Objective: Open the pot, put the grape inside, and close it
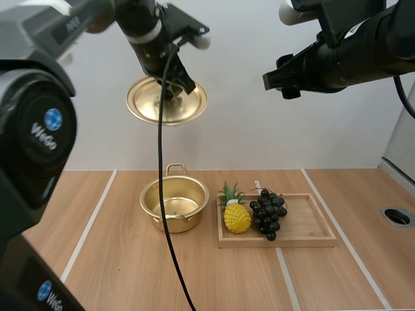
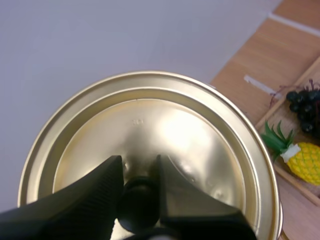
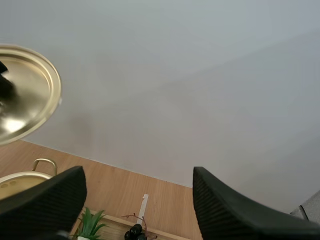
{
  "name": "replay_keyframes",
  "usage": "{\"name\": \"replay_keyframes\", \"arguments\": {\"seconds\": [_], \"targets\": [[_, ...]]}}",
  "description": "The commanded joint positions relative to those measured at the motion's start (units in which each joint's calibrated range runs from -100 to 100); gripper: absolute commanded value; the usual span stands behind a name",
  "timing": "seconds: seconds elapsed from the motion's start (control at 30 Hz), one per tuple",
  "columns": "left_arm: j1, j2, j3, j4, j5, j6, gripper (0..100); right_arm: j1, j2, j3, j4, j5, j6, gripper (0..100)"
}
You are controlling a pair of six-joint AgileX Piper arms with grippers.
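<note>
On the wooden tray (image 1: 311, 234), right of the open pot (image 1: 174, 220): grapes (image 1: 268, 214) beside a pineapple (image 1: 237, 217) | right gripper (image 1: 277, 79): fingers apart, high, grapes well below it, nearer arm | left gripper (image 1: 174, 87): clamped on lid (image 1: 144, 103) knob, aloft over pot

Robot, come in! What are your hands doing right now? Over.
Left gripper shut on lid, held high. Right gripper open, empty. Grapes on tray, pot open. Pineapple beside grapes.

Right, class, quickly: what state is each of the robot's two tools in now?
The left tool is closed, holding the lid.
The right tool is open, holding nothing.
</note>
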Motion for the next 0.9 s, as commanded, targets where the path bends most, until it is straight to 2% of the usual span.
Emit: {"name": "replay_keyframes", "arguments": {"seconds": [0.0,0.07,0.3,0.57,0.77,0.87], "targets": [[0.05,-5.7,-3.1,0.0,0.0,-3.0,0,-0.2,-0.4,-0.4,0.3,0.3,-0.6,100],[0.05,-9.7,-4.5,0.2,-2.2,-4.5,0,-0.2,-0.4,-0.4,0.3,1.2,-0.6,100],[0.05,-21.2,-8.4,0.3,-21.5,-7.4,0,-0.2,-0.4,-0.4,0.3,3.8,-0.5,100],[0.05,-30.1,-8.6,0.9,-46.9,-7.5,0,-0.2,7.0,-0.4,0.3,14.7,0.2,100],[0.05,-31.5,-8.6,8.5,-59.2,-13.2,0,-0.2,15.7,-0.4,0.1,19.5,1.7,100],[0.05,-31.7,-8.6,10.2,-62.6,-15.2,0,-0.2,20.6,-0.4,0.1,20.7,2.5,100]]}}
